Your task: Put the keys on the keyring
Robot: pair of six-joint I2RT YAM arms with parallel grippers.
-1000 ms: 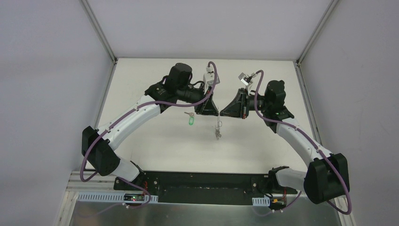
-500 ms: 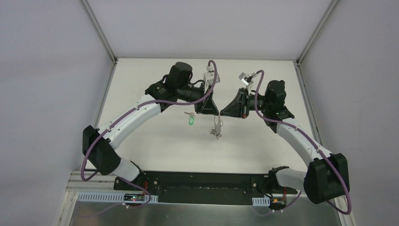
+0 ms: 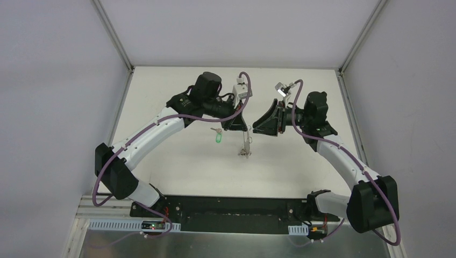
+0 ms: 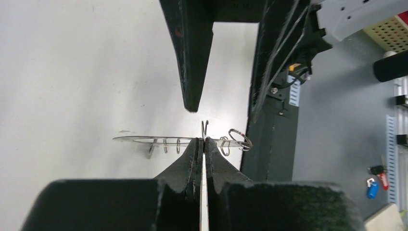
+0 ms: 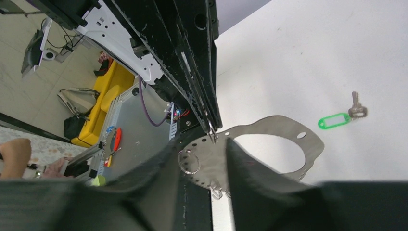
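Note:
The keyring [image 5: 276, 120] is a flat silver loop with a wide opening, small holes and a few little split rings [image 4: 239, 138]. It hangs above the table [image 3: 177, 156] between the two arms [image 3: 246, 146]. My left gripper [image 4: 204, 140] is shut on its upper edge, also seen from above [image 3: 244, 129]. My right gripper [image 5: 202, 143] is open, its fingers [image 5: 255, 168] standing apart just to the right of the keyring without pinching it. The key [image 3: 218, 137], silver with a green tag, lies flat on the table [image 5: 337, 119] left of the hanging keyring.
The white table is walled on three sides by grey panels [image 3: 64, 107]. Both arms meet over the middle of the far half. A black base plate [image 3: 231, 212] runs along the near edge.
My right gripper has opened and let go of the keyring. My left gripper has closed on it, and the keyring has swung slightly left.

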